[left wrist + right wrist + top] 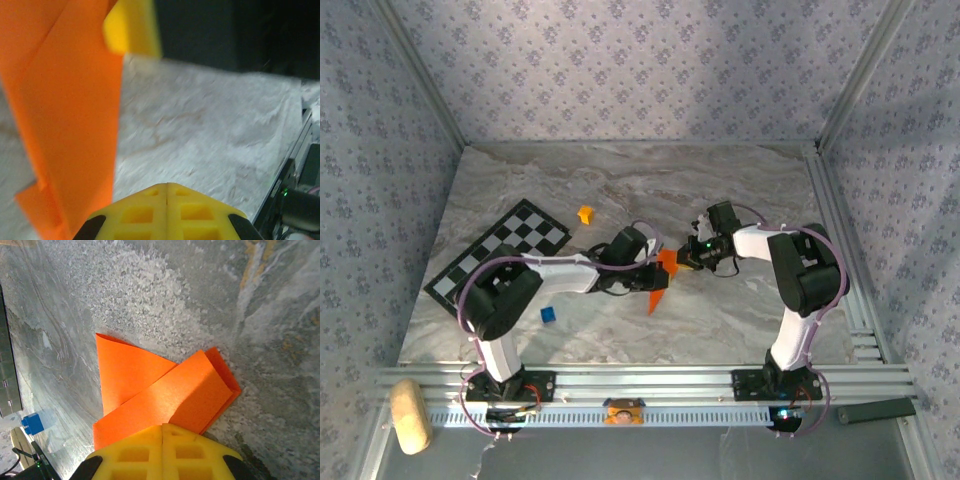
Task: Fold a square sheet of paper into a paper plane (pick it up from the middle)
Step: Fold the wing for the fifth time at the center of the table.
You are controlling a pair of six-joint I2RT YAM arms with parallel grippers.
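The square sheet of paper [660, 280] is bright orange, creased into a pointed, folded shape, and sits mid-table between the two arms. In the right wrist view the paper [150, 395] has a folded flap that rises to my right gripper [162, 426], whose jaws are shut on its near edge. My right gripper [683, 257] is at the paper's right. My left gripper [647, 272] is at its left, and its jaws [166, 185] are shut with nothing between them. The paper [65, 110] stands close beside them, with a yellow fingertip [132, 27] of the right gripper at its top edge.
A black-and-white checkered board [500, 255] lies at the left. A small yellow-orange cube [585, 214] sits behind the arms and a small blue cube [548, 314] [32, 423] lies near the left arm. Metal rails [840, 250] run along the table's right edge.
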